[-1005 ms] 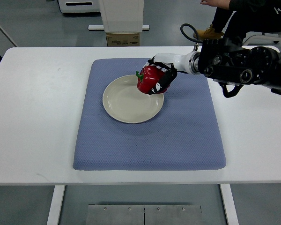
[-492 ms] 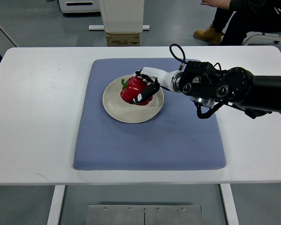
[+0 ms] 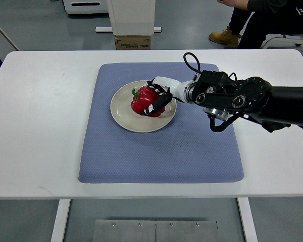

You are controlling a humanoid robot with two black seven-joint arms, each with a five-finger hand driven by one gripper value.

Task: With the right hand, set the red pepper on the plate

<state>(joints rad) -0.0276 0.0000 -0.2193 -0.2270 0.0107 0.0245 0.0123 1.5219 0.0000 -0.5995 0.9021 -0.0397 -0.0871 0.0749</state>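
Note:
A red pepper (image 3: 142, 101) with a green stem lies on the cream plate (image 3: 127, 117), toward the plate's right half. The plate rests on a blue-grey mat (image 3: 192, 146) in the middle of the white table. My right hand (image 3: 158, 99) reaches in from the right over the mat, and its black-and-white fingers are still curled around the pepper's right side. The left arm does not show.
A person sits beyond the table's far right corner, with a boot (image 3: 223, 36) and a dark trouser leg in view. A white stand with a cardboard box (image 3: 133, 42) is behind the far edge. The white table (image 3: 35, 126) extends left and right of the mat.
My right hand carried the pepper leftward from the plate's far right rim and lowered it onto the plate. In the last half second it barely shifted.

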